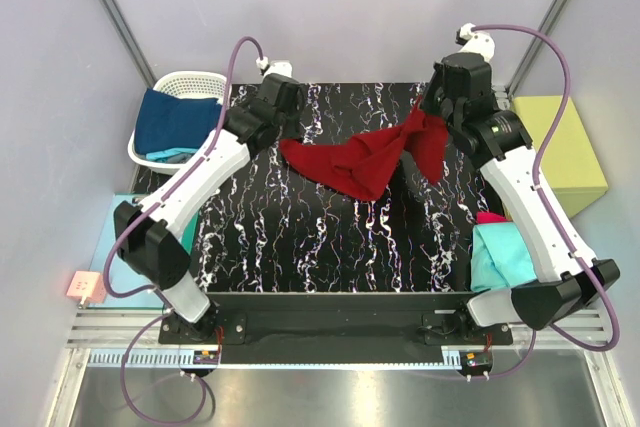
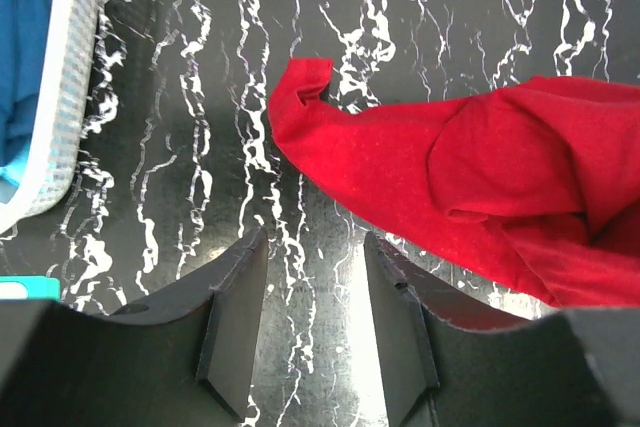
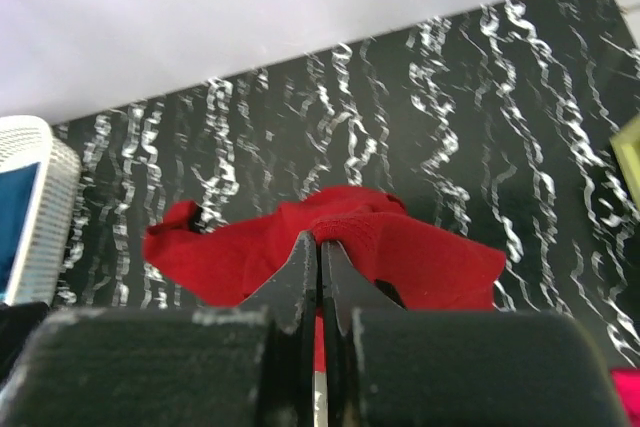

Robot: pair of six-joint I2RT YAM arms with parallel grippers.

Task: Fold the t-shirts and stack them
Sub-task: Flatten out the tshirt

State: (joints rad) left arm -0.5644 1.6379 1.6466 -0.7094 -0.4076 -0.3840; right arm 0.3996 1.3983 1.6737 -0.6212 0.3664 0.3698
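A dark red t-shirt (image 1: 352,163) lies crumpled across the middle of the black marbled table (image 1: 300,237). Its right end is lifted off the surface. My right gripper (image 1: 432,117) is shut on that raised end, and in the right wrist view the jaws (image 3: 320,239) pinch a fold of the red t-shirt (image 3: 420,247). My left gripper (image 1: 288,127) hovers at the shirt's left corner. In the left wrist view it stands open (image 2: 315,247) with only tabletop between its fingers, and the red t-shirt (image 2: 400,167) lies just ahead of them, apart from them.
A white basket (image 1: 150,157) at the back left holds a blue t-shirt (image 1: 175,119). A folded teal t-shirt (image 1: 500,255) with a bit of magenta cloth (image 1: 490,217) lies at the right edge. A yellow-green box (image 1: 560,147) stands at the right. A pale-blue sheet (image 1: 112,247) lies at the left.
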